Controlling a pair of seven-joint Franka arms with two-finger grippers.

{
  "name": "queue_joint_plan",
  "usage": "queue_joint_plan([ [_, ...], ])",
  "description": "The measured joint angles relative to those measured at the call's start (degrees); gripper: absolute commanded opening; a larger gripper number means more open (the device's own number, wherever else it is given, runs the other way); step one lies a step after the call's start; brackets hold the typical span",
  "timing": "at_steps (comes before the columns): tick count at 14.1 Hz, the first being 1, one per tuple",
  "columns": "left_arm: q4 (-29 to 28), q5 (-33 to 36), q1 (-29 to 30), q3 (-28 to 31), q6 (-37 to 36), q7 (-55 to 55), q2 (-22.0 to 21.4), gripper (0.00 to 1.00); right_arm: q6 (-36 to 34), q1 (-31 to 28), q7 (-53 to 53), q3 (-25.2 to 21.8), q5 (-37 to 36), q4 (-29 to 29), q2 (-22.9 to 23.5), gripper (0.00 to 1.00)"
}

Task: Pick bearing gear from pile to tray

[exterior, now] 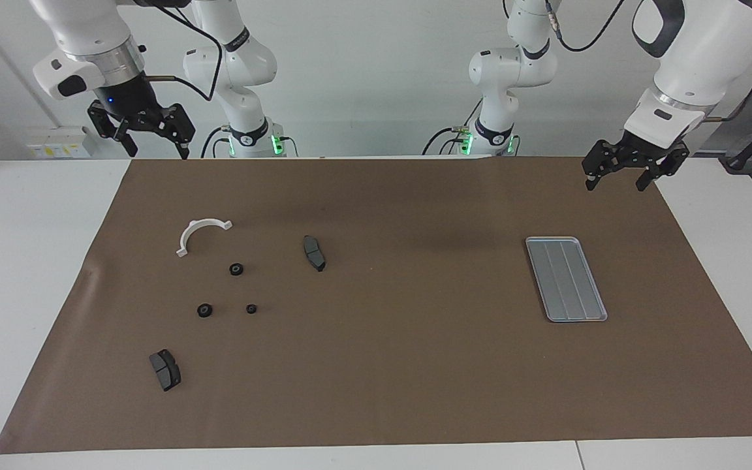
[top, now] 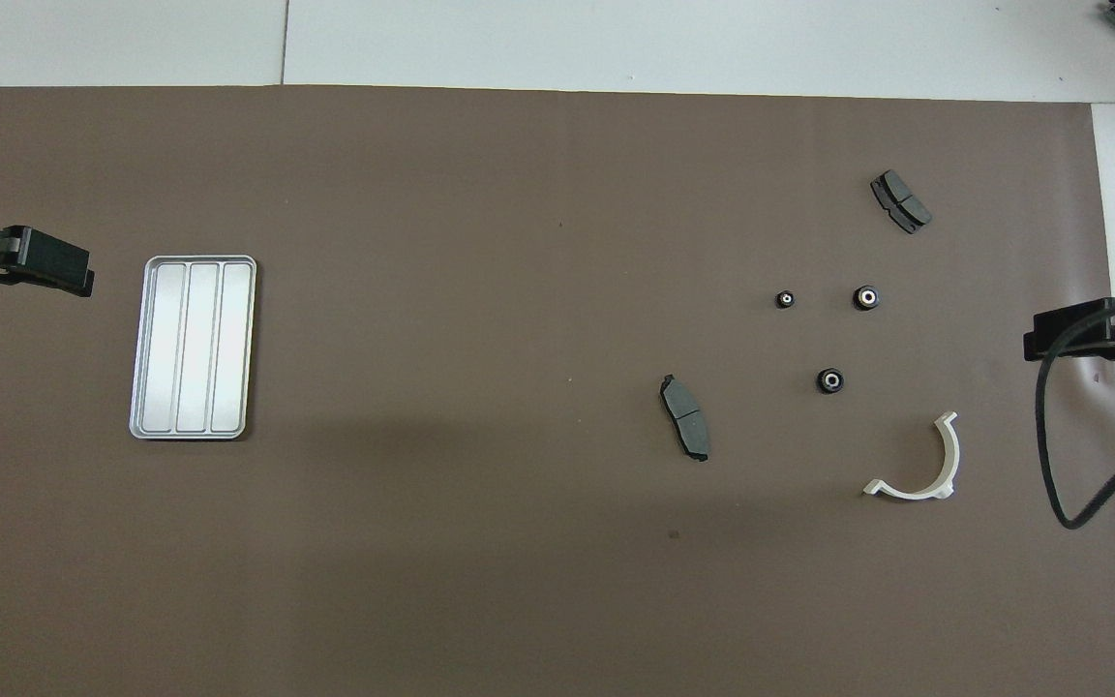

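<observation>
While both arms wait raised at the counter's (exterior: 376, 365) ends, the left pincer (exterior: 617, 175) and right pincer (exterior: 154, 138) hang with fingers spread wide, holding nothing. Three black bearing gears (exterior: 236, 269) lie loose in the pile toward the right arm's end, among two brake pads (exterior: 314, 252) and a white arc (exterior: 200, 234). The tray (exterior: 566, 279) sits well apart, toward the left arm's end.

a brown mat (exterior: 389, 313) covers the white tabletop (exterior: 23, 274). the tray (exterior: 566, 279) at right of the frame is silver-grey with lengthwise grooves. at left lie three black rings (exterior: 236, 269), two dark grey brake pads (exterior: 314, 252) and a white arc (exterior: 200, 234).
</observation>
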Motion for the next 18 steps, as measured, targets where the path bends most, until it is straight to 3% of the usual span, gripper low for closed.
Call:
queue_joint_plan([
  [15, 0.00, 0.00, 0.00, 0.00, 0.00, 0.00, 0.00, 1.00, 0.20, 0.04, 0.00, 0.03, 0.00, -1.93, -0.12, 1.00],
  [18, 0.00, 0.00, 0.00, 0.00, 0.00, 0.00, 0.00, 1.00, 5.00, 0.08, -1.02, 0.25, 0.01, -5.62, 0.03, 1.00],
])
